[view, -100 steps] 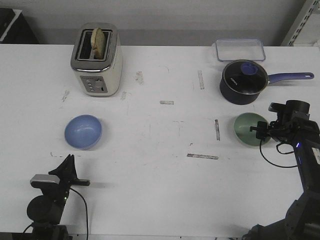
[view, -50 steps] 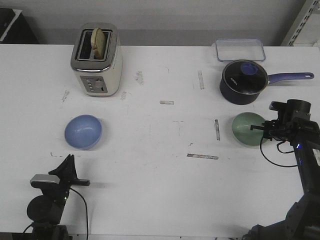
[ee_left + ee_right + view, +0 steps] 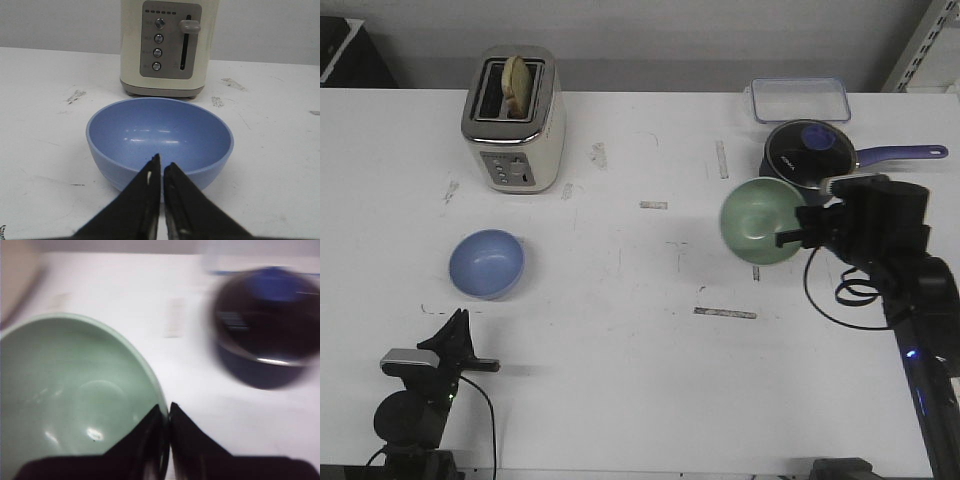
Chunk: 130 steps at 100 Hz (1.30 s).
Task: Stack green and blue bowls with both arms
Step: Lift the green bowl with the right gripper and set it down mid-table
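Right gripper (image 3: 166, 415) clamped on green bowl (image 3: 759, 222) rim, bowl off the white scuffed table (image 3: 640, 380) near saucepan (image 3: 810, 160). Left gripper (image 3: 161, 170) pinched together, holding nothing, just short of blue bowl (image 3: 486, 263). Toaster (image 3: 514, 120) behind; grey wall at back

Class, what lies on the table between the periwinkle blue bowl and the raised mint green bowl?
Only bare white table with scuff marks lies between the periwinkle blue bowl and the mint green bowl, as the front view shows.
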Tool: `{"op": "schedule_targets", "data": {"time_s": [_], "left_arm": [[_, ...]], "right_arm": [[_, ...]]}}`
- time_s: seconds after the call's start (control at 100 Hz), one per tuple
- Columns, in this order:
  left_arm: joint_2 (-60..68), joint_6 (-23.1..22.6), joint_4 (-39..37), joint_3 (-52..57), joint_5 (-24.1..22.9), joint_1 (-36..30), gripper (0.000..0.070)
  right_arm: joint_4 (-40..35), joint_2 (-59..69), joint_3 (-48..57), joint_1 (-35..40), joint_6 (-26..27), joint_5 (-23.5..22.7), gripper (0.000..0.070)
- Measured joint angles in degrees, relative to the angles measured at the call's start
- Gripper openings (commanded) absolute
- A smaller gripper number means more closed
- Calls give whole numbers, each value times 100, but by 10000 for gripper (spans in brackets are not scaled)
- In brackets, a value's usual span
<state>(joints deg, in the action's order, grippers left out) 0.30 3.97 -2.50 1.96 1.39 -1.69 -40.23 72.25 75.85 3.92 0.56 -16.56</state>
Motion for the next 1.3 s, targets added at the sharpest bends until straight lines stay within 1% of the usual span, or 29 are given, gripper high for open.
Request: {"op": "schedule_targets", "data": {"time_s": [0.11, 0.23, 0.37, 0.57, 0.68, 0.76, 0.99, 1.03, 1.06, 1.11, 1.18, 1.21, 1.24, 1.3], "left_arm": [[0, 0, 2, 0, 0, 0, 2], [0, 0, 2, 0, 0, 0, 2], [0, 0, 2, 0, 0, 0, 2], [0, 0, 2, 0, 0, 0, 2], [0, 0, 2, 0, 0, 0, 2], [0, 0, 2, 0, 0, 0, 2], [0, 0, 2, 0, 0, 0, 2], [2, 0, 2, 0, 0, 0, 2], [0, 0, 2, 0, 0, 0, 2], [0, 0, 2, 0, 0, 0, 2], [0, 0, 2, 0, 0, 0, 2], [0, 0, 2, 0, 0, 0, 2], [0, 0, 2, 0, 0, 0, 2], [0, 0, 2, 0, 0, 0, 2]], "right_arm": [[-223, 173, -2, 1067, 116, 7, 4], [-234, 544, -2, 2098, 142, 142, 4], [-238, 1154, -2, 2833, 144, 181, 4], [-238, 1991, -2, 3241, 142, 210, 4], [-238, 2299, -2, 3333, 96, 457, 4], [-238, 2439, -4, 3370, 33, 614, 4], [-210, 2538, -4, 3386, -33, 614, 13], [-212, 2538, -4, 3388, -35, 614, 38], [-214, 2538, -4, 3388, -35, 610, 83], [-223, 2538, -4, 3388, -35, 605, 189], [-243, 2538, -4, 3388, -42, 605, 367], [-240, 2538, -4, 3388, -57, 605, 421], [-240, 2535, -4, 3388, -79, 605, 444], [-245, 2505, -2, 3386, -101, 610, 444]]}}
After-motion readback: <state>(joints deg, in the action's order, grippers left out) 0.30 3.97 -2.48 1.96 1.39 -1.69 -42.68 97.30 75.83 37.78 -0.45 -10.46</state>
